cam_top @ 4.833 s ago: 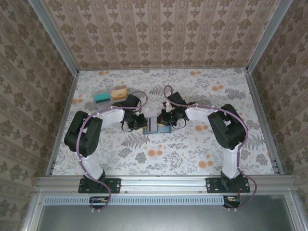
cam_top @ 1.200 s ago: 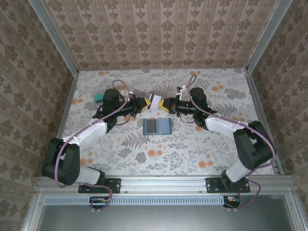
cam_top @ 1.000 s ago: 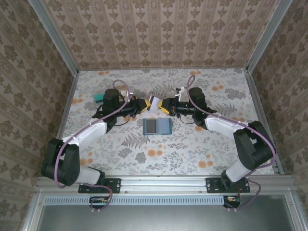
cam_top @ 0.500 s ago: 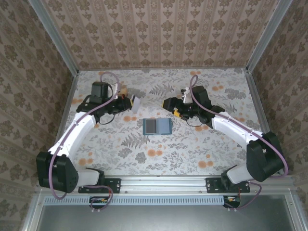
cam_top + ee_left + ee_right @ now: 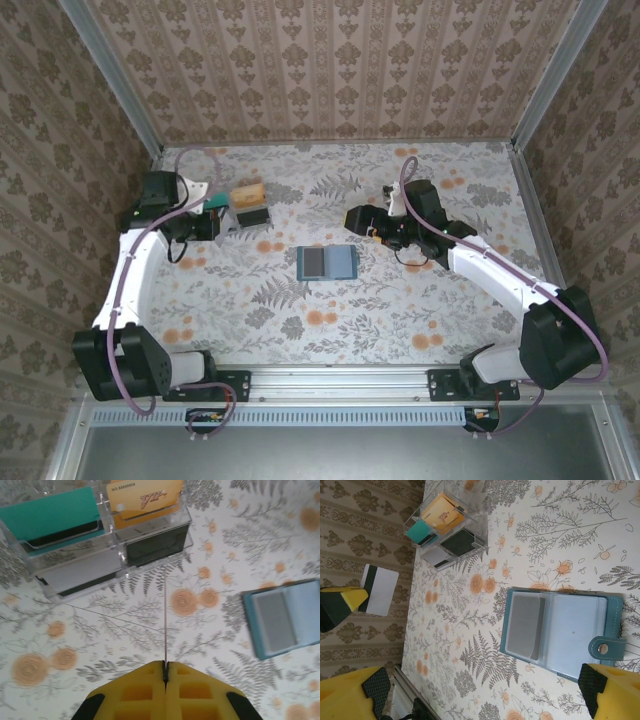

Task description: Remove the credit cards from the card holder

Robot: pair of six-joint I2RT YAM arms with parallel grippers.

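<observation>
Brown damask wallpaper closes in a table (image 5: 400, 320) spread with a floral cloth. At its far left stands a clear compartment tray (image 5: 117, 537), which holds a teal-green card (image 5: 50, 515), a tan-orange card (image 5: 145, 497) printed "VIP", a pale grey card (image 5: 80, 570) and a dark card (image 5: 157, 542).

The card holder (image 5: 560, 630) lies open and flat, well to the right of the tray and nearer the arm bases. Its long axis runs left to right in the overhead view. The snap tab (image 5: 605, 648) sits on the end away from the tray. A grey card (image 5: 525, 625) sits in the pocket on the tray's side, with its long axis across the holder's.

The left gripper (image 5: 165, 665) hangs just beside the tray on its near side, with its yellow fingers pinched tight on a white card (image 5: 380, 590) that has a dark stripe. From the left wrist this card shows edge-on, pointing straight at the dark card's compartment. Whether it touches the tray wall cannot be told.

The right gripper (image 5: 482, 687) hangs further right of the tray than the card holder, with its fingers spread wide and nothing between them.
</observation>
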